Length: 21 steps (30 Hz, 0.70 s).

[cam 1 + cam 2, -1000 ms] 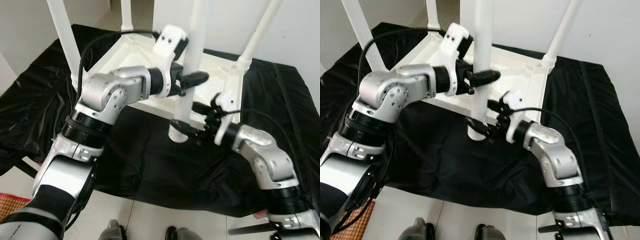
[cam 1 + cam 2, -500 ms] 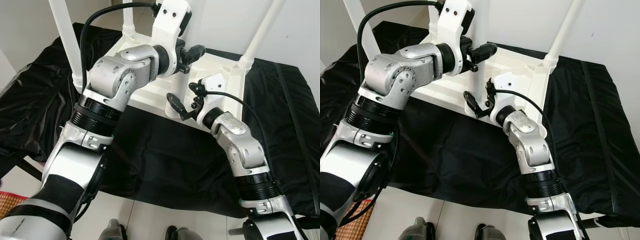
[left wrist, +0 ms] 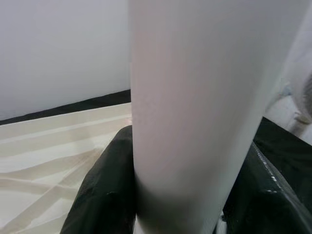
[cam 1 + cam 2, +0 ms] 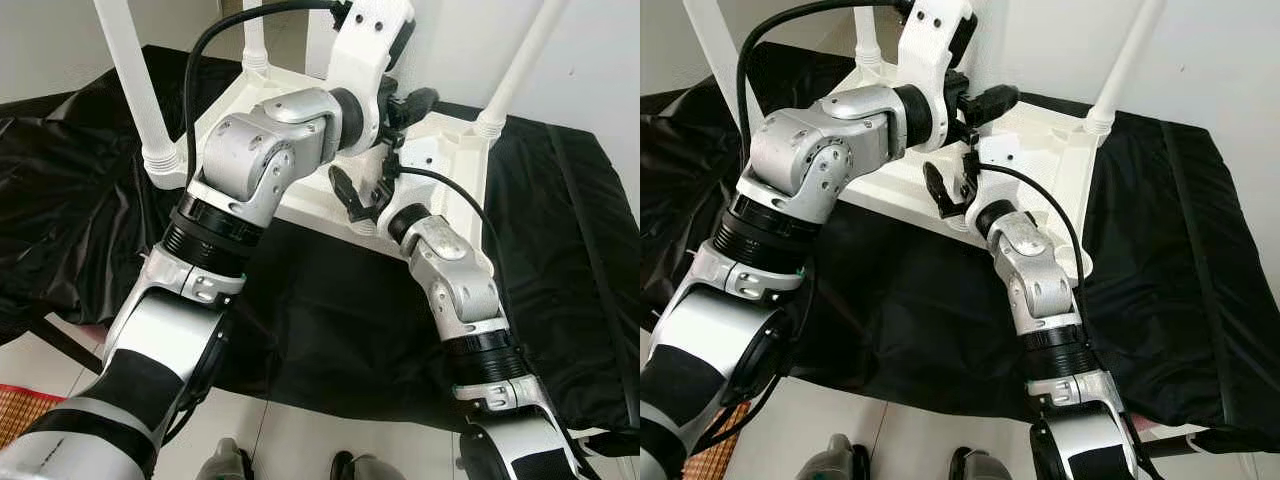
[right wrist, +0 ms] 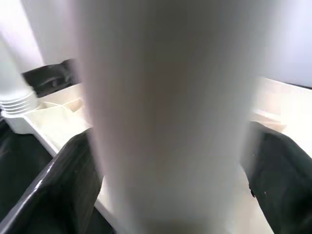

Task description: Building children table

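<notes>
Table leg (image 3: 195, 112) between both jaws

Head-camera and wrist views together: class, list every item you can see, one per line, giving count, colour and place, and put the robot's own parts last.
Table top: one, white, lying upside down on the black cloth.
Fitted legs: three seen, white, standing up from the table top's corners.
Held leg: one, white, upright over the near edge of the table top, between both grippers.
Black cloth: one, black, spread under the table top.
Floor: pale, at the near edge, below the cloth.
Woven mat: one, orange-red, on the floor at the robot's near left.
Left gripper: black fingers, closed around the held leg higher up.
Right gripper: black fingers, around the held leg near its base.
</notes>
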Tool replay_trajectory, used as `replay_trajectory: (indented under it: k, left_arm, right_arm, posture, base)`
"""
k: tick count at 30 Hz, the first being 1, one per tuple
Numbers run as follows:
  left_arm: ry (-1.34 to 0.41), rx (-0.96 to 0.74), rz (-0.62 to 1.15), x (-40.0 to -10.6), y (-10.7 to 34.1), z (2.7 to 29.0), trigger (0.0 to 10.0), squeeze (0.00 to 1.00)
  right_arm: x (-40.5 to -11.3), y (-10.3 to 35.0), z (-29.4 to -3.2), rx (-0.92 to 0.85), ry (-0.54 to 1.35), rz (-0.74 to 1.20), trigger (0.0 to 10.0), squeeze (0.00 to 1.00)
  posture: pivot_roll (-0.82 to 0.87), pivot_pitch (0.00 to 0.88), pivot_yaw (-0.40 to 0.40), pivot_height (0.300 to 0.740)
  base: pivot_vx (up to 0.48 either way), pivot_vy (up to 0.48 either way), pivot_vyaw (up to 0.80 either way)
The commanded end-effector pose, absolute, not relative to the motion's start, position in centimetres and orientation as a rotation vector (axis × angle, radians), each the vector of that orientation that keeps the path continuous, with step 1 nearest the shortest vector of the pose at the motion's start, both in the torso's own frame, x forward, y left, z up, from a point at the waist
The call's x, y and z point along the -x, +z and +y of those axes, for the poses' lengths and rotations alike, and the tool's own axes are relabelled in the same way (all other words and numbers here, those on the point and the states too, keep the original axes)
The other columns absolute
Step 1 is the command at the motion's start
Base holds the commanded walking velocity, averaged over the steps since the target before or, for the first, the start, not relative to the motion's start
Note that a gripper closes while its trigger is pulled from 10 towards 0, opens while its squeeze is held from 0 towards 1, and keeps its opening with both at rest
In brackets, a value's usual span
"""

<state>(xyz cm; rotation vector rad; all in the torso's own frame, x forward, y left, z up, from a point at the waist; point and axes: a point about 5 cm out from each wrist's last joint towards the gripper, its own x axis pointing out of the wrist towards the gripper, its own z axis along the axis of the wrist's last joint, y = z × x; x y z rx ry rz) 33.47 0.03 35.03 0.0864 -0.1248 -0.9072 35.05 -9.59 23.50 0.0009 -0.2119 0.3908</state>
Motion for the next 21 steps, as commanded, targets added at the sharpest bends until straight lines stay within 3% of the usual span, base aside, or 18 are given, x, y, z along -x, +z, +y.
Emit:
replay_trajectory:
  k: [1, 2, 5, 6, 7, 8, 10, 11, 12, 21]
  left_arm:
    - [-0.903, -0.103, -0.176, -32.9, 36.13, -0.43, 10.0, 0.0]
    - [-0.905, -0.103, -0.177, -32.86, 36.16, -0.47, 10.0, 0.0]
    - [-0.906, -0.103, -0.178, -32.83, 36.18, -0.5, 10.0, 0.0]
    - [-0.907, -0.106, -0.181, -32.79, 36.21, -0.55, 10.0, 0.0]
    - [-0.908, -0.108, -0.183, -32.74, 36.22, -0.6, 10.0, 0.0]
    - [-0.91, -0.108, -0.183, -32.7, 36.22, -0.64, 10.0, 0.0]
    - [-0.911, -0.11, -0.183, -32.66, 36.22, -0.67, 10.0, 0.0]
    - [-0.912, -0.111, -0.183, -32.64, 36.2, -0.71, 10.0, 0.0]
    - [-0.913, -0.111, -0.182, -32.63, 36.19, -0.73, 10.0, 0.0]
    - [-0.908, -0.152, -0.2, -32.52, 35.96, -1.12, 10.0, 0.0]
  right_arm:
    - [-35.41, 23.72, -9.8, -0.01, 0.37, -0.222, 7.4, 0.0]
    - [-35.51, 23.64, -9.78, -0.014, 0.367, -0.215, 5.8, 0.0]
    - [-35.58, 23.56, -9.77, -0.016, 0.365, -0.209, 5.8, 0.0]
    - [-35.67, 23.48, -9.75, -0.015, 0.362, -0.206, 4.2, 0.0]
    - [-35.69, 23.41, -9.72, -0.012, 0.362, -0.208, 4.8, 0.0]
    - [-35.67, 23.37, -9.7, -0.009, 0.363, -0.211, 3.8, 0.0]
    - [-35.65, 23.34, -9.69, -0.006, 0.364, -0.213, 3.3, 0.0]
    - [-35.59, 23.35, -9.67, -0.005, 0.369, -0.215, 1.1, 0.0]
    - [-35.56, 23.38, -9.68, -0.003, 0.37, -0.217, 0.0, 0.0]
    - [-35.48, 23.85, -9.86, 0.064, 0.373, -0.247, 0.0, 0.0]
  posture:
    - [0.07, 0.12, -0.066, 0.74]
    - [0.07, 0.12, -0.066, 0.74]
    - [0.07, 0.12, -0.066, 0.74]
    - [0.07, 0.12, -0.066, 0.74]
    - [0.07, 0.12, -0.069, 0.74]
    - [0.07, 0.12, -0.069, 0.74]
    - [0.07, 0.12, -0.069, 0.74]
    - [0.07, 0.12, -0.069, 0.74]
    - [0.07, 0.12, -0.069, 0.74]
    - [0.06, 0.128, -0.066, 0.74]
  base:
    - [0.0, 0.0, 0.0]
    - [0.0, 0.0, 0.0]
    - [0.0, 0.0, 0.0]
    - [0.0, 0.0, 0.0]
    - [0.0, 0.0, 0.0]
    - [0.0, 0.0, 0.0]
    - [0.0, 0.0, 0.0]
    - [0.0, 0.0, 0.0]
    - [0.0, 0.0, 0.0]
    - [0.0, 0.0, 0.0]
